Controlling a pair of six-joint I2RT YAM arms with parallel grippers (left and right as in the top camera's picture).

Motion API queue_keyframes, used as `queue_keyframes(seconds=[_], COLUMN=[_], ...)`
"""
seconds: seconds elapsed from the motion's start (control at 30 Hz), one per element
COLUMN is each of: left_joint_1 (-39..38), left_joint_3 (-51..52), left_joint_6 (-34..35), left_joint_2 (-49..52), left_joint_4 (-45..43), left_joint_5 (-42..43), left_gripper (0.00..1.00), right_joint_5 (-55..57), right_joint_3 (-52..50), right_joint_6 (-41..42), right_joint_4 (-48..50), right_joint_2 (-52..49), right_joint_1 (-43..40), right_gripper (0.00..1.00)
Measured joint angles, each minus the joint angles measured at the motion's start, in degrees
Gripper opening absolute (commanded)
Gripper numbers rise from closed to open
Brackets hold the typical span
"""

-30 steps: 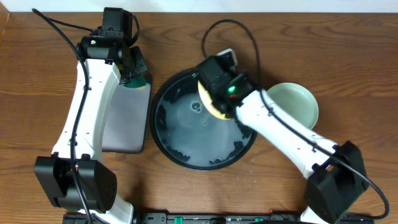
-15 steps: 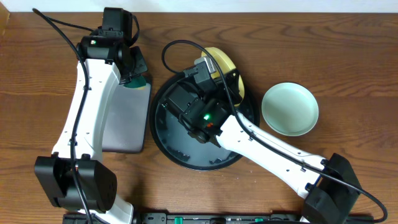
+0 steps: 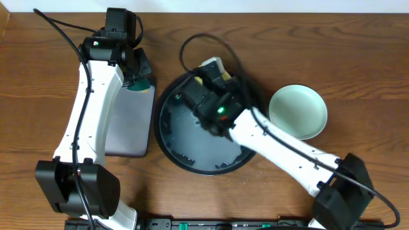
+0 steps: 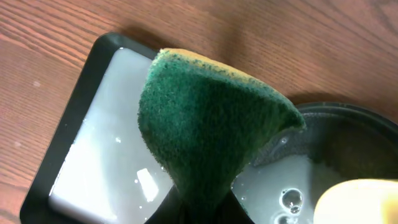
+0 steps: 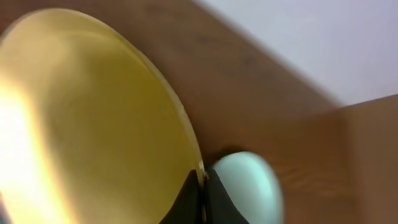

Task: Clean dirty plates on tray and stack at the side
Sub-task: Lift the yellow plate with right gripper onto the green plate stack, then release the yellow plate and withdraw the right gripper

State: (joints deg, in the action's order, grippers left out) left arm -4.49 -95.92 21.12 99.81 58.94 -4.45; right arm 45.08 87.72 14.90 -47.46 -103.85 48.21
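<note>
My right gripper (image 5: 202, 193) is shut on the rim of the pale yellow plate (image 5: 93, 124) and holds it tilted on edge over the far part of the black tray (image 3: 192, 147). In the overhead view the arm hides nearly all of this plate; a yellow sliver (image 3: 199, 81) shows. One mint green plate (image 3: 298, 112) lies on the table right of the tray, also in the right wrist view (image 5: 245, 186). No other mint plate shows. My left gripper (image 4: 205, 211) is shut on a green sponge (image 4: 205, 130) above the grey tray's far end.
The flat grey rectangular tray (image 3: 124, 128) with a black edge lies left of the black tray and holds milky water (image 4: 106, 168). The black tray's rim (image 4: 348, 115) is close to it. Black cables loop over the tray's far side (image 3: 211, 41).
The right arm has swung the yellow plate over the tray, from its middle to the far edge, and now turned it on edge under the wrist. The left arm has not moved.
</note>
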Motion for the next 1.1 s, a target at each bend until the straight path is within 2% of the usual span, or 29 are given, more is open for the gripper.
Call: queue_keyframes(seconds=[0.17, 0.33, 0.63, 0.77, 0.93, 0.97, 1.0, 1.03, 1.1], left_joint_1=[0.00, 0.00, 0.00, 0.00, 0.00, 0.00, 0.00, 0.00, 0.00], left_joint_3=[0.00, 0.00, 0.00, 0.00, 0.00, 0.00, 0.00, 0.00, 0.00], left_joint_6=[0.00, -0.02, -0.02, -0.17, -0.22, -0.22, -0.24, -0.24, -0.44], left_joint_2=[0.00, 0.00, 0.00, 0.00, 0.00, 0.00, 0.00, 0.00, 0.00], left_joint_4=[0.02, 0.17, 0.81, 0.87, 0.90, 0.90, 0.90, 0.92, 1.09], left_joint_5=[0.00, 0.00, 0.00, -0.22, -0.31, -0.35, -0.39, -0.44, -0.44], left_gripper=[0.08, 0.07, 0.07, 0.07, 0.07, 0.07, 0.07, 0.08, 0.07], right_joint_5=[-21.27, -33.81, -38.53, -37.07, -36.44, -36.52, -36.68, -37.42, -37.83], right_joint_3=[-0.04, 0.07, -0.11, -3.63, -14.21, -15.54, -16.57, -18.45, -19.61], right_joint_6=[1.55, 2.47, 2.69, 2.69, 2.69, 2.69, 2.69, 2.73, 2.21], right_joint_4=[-0.13, -3.80, -16.28, -16.20, -9.90, -9.05, -7.91, -6.19, -5.55], right_joint_2=[3.32, 9.64, 10.47, 10.47, 10.36, 10.23, 10.16, 10.14, 10.14], right_joint_1=[-10.84, -25.88, -47.36, -53.70, -55.25, -55.25, -55.25, -55.25, -55.19], right_gripper=[0.01, 0.01, 0.01, 0.01, 0.01, 0.03, 0.10, 0.22, 0.35])
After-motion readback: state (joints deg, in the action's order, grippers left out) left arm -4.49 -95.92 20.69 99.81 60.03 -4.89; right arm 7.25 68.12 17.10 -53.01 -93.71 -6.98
